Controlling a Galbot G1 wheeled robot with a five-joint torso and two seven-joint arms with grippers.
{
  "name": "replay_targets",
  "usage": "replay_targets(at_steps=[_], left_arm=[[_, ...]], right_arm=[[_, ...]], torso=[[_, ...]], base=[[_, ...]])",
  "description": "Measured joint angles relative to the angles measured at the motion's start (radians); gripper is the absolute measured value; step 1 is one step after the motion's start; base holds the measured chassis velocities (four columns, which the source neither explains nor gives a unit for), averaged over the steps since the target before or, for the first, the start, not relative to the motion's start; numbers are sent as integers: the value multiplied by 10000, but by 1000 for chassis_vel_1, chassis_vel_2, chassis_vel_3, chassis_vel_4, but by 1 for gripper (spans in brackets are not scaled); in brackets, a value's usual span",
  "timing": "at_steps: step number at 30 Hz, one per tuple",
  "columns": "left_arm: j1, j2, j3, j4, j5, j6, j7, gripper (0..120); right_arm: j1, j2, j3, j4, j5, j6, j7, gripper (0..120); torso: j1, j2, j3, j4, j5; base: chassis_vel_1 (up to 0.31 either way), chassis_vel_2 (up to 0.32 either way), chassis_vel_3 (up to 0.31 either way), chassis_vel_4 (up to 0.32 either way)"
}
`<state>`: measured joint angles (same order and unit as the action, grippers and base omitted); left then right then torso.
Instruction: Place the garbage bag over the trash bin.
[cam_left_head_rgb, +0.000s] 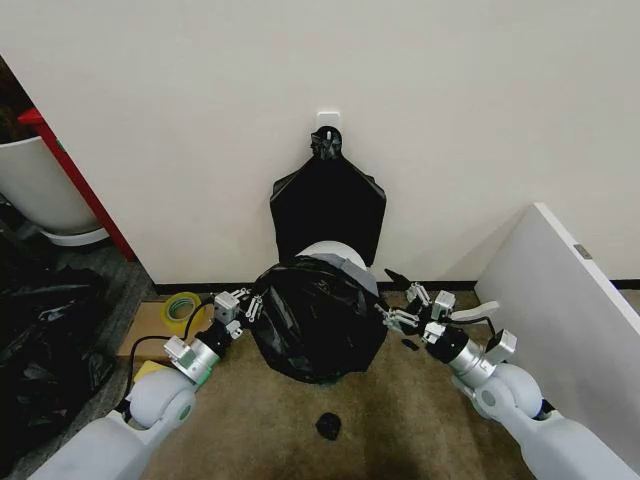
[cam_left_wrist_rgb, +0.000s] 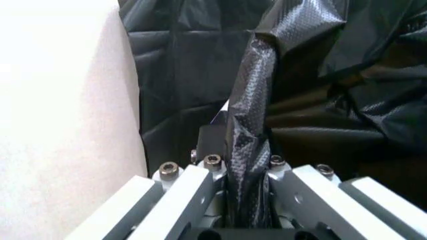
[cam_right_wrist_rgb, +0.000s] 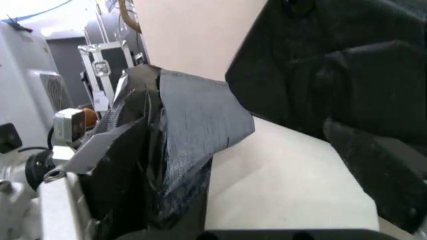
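Left claw (cam_left_head_rgb: 249, 304) at nine o'clock, right claw (cam_left_head_rgb: 392, 318) at three, both clamp the garbage bag (cam_left_head_rgb: 315, 320); draped over the trash bin (cam_left_head_rgb: 335, 253), back rim still bare.

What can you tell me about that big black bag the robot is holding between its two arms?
The garbage bag is thin, glossy black plastic, crinkled and floppy. It is draped over most of the trash bin, whose white rim peeks out at the back, near the wall. The left gripper pinches one side and the right gripper the other, each with its jaws shut on a bunched fold. The left wrist view shows a fine embossed texture on the pinched strip.
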<state>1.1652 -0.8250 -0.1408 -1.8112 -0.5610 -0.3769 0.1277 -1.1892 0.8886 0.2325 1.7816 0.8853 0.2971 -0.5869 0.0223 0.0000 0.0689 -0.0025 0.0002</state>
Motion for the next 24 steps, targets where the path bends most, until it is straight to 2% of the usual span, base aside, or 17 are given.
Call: replay_targets(at_steps=[2,4,5,11,13,19,20,24], left_arm=[[0,-3,6,-21,0,5,-7,1],[0,-4,7,-24,0,6,-10,1],[5,-4,7,-31,1,9,-12,1],[30,-6,11,-104,1,17,-15,1],[37,-8,13,-121,1,18,-16,1],[49,-10,22,-191,-19,22,-18,1],[49,-10,22,-191,-19,22,-18,1],[33,-4,28,-239,-102,22,17,1]], right_arm=[[29,0,-4,-60,-31,-1,8,83],[41,-1,-4,-82,-34,-1,5,81],[58,-3,-4,-117,-40,-1,0,74],[154,15,-26,-263,-292,27,53,50],[171,33,-29,-297,-411,44,156,47],[216,90,-39,-428,-811,122,550,20],[216,90,-39,-428,-811,122,550,20],[325,188,-35,-639,-1165,301,911,4]], torso=[[0,0,0,0,0],[0,0,0,0,0],[0,0,0,0,0],[0,0,0,0,0],[0,0,0,0,0],[0,0,0,0,0],[0,0,0,0,0],[0,0,0,0,1]], base=[[0,0,0,0],[0,0,0,0],[0,0,0,0],[0,0,0,0],[0,0,0,0],[0,0,0,0],[0,0,0,0],[0,0,0,0]])
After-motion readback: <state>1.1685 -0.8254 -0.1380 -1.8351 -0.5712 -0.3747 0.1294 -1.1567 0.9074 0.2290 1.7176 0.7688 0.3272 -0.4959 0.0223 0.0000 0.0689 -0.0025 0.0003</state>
